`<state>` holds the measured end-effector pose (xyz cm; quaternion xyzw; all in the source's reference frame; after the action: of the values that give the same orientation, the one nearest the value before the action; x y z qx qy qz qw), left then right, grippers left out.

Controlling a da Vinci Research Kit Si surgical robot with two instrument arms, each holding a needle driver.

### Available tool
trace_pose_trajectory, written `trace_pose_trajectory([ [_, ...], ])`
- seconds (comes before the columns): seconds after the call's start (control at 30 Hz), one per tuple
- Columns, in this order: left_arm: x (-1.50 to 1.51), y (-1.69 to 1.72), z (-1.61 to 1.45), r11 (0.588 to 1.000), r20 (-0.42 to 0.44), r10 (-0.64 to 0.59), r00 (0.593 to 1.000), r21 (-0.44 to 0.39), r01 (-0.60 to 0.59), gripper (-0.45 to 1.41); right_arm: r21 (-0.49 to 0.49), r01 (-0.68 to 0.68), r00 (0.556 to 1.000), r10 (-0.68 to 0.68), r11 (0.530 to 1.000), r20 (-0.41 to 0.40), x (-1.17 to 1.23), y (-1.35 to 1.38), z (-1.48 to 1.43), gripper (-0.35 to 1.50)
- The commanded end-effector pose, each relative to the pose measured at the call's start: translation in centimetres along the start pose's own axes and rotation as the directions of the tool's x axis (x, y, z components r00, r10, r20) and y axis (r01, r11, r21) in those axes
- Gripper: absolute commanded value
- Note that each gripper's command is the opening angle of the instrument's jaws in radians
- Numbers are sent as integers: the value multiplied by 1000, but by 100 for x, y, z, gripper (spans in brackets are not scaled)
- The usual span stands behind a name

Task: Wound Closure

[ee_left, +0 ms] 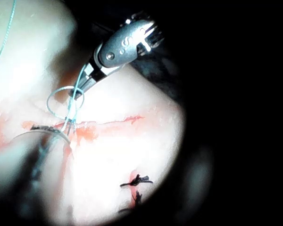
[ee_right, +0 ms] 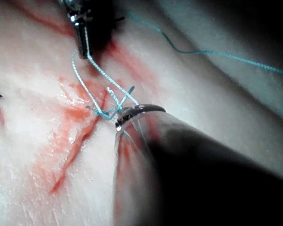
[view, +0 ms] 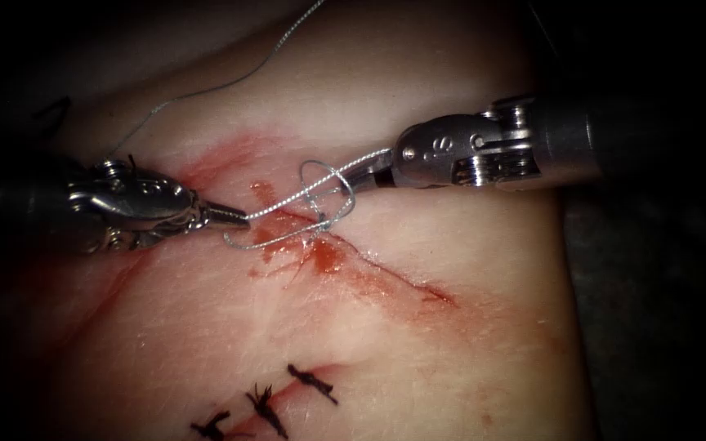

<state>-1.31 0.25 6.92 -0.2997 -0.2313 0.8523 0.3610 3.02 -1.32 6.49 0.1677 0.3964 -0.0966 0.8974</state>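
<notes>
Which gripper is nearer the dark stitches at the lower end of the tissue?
Left. The left gripper lies above the stitches, left of the cut, holding thread. The right gripper sits farther up and right, thread looped around it.

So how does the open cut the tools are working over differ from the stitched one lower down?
The open cut lies unclosed with red fluid along it and pale thread looped over its left end; the stitched cut carries dark knots with short ends. The left tool and right tool each hold thread at the open one. Both are in the same tissue.
</notes>
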Motion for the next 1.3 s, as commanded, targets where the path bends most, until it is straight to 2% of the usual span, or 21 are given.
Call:
trace_pose_trajectory([
  [0.03, 1, 3, 5, 1000, 0, 7, 1000, 0, -7, -45, -8, -15, 1000, 15, 1000, 1, -2, 1, 9, -35],
  [0.2, 5, 21, -12, 1000, 5, 1, 1000, -10, -1, -45, -55, -91, 996, 91, 994, 5, -13, 0, 20, -35],
  [0.33, -1, 38, -18, 997, 35, 9, 999, -78, -7, -45, -59, -125, 992, 124, 990, -19, -20, 6, 29, -35],
  [0.4, -6, 49, -25, 992, 62, 14, 998, -129, -6, -45, -72, -138, 990, 136, 988, -38, -21, 15, 33, -35],
  [0.43, -11, 56, -26, 989, 107, -46, 993, -138, 61, -45, -76, -147, 988, 143, 986, -55, -19, 21, 36, -35],
  [0.67, -35, 82, -19, 986, 234, -37, 972, -149, 73, -45, -85, -165, 984, 158, 983, -85, -11, 30, 45, -35],
  [0.83, -65, 94, -13, 981, 315, -21, 949, -177, 81, -45, -148, -195, 979, 184, 970, -85, -11, 38, 48, -35],
  [1.0, -94, 102, -10, 971, 410, -79, 909, -176, 164, -45, -197, -237, 971, 223, 951, -90, -14, 43, 48, -35],
  [1.07, -106, 105, -9, 956, 465, -146, 873, -159, 244, -45, -217, -242, 970, 227, 946, -89, -16, 45, 47, -35],
  [1.1, -115, 107, -9, 946, 513, -180, 840, -144, 291, -45, -235, -251, 968, 235, 939, -92, -18, 47, 47, -35],
  [1.3, -124, 122, -18, 878, 562, -242, 791, -220, 425, -45, -309, -286, 958, 269, 907, -95, -26, 51, 49, -35],
])
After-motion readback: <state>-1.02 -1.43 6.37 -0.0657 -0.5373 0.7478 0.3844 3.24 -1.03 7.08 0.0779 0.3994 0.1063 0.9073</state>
